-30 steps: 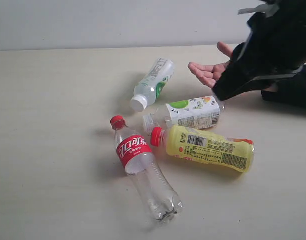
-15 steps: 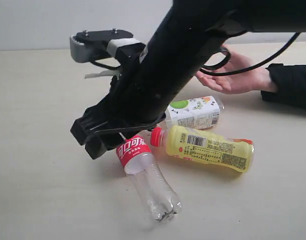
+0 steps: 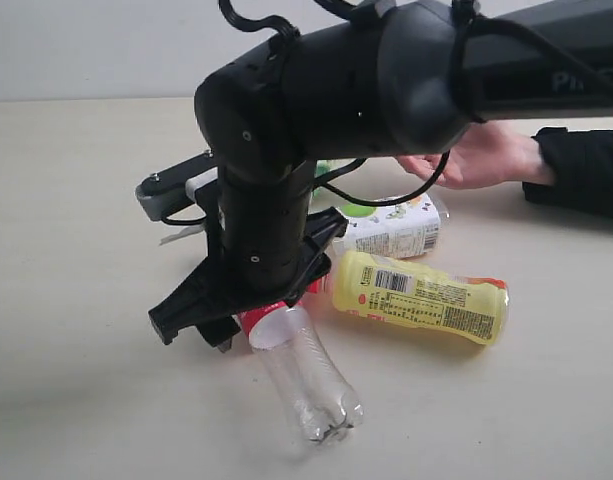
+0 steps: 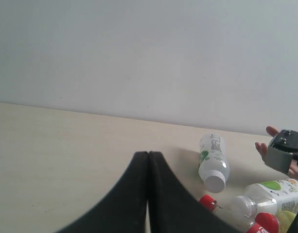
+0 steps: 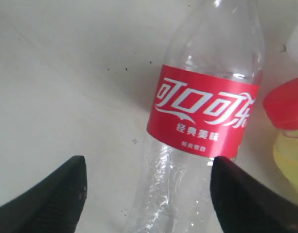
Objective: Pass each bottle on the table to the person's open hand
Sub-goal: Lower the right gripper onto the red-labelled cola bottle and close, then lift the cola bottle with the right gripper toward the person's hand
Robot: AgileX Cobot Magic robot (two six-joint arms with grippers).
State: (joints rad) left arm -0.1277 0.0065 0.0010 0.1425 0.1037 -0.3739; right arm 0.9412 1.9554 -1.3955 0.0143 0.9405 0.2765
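Observation:
My right gripper (image 5: 149, 169) is open, its jaws straddling the clear bottle with the red label (image 5: 204, 116), which lies flat on the table (image 3: 76, 200). In the exterior view this gripper (image 3: 208, 326) hovers low over that bottle's (image 3: 304, 380) neck end and hides its cap. The yellow bottle (image 3: 421, 297) and a white-green bottle (image 3: 391, 228) lie to the right. The other white-green bottle (image 4: 213, 162) is clear in the left wrist view but mostly behind the arm in the exterior view. The person's open hand (image 3: 481, 155) waits at the back right. My left gripper (image 4: 148, 155) is shut and empty.
The right arm's thick black body (image 3: 316, 110) spans the scene from the upper right, with a looping cable. The person's black sleeve (image 3: 581, 170) rests at the right edge. The yellow bottle's red cap (image 5: 285, 104) lies close beside the red-label bottle.
The right arm has swung from beside the person's hand across to the left, then turned down over the red-label bottle. The bottles and the hand have stayed put.

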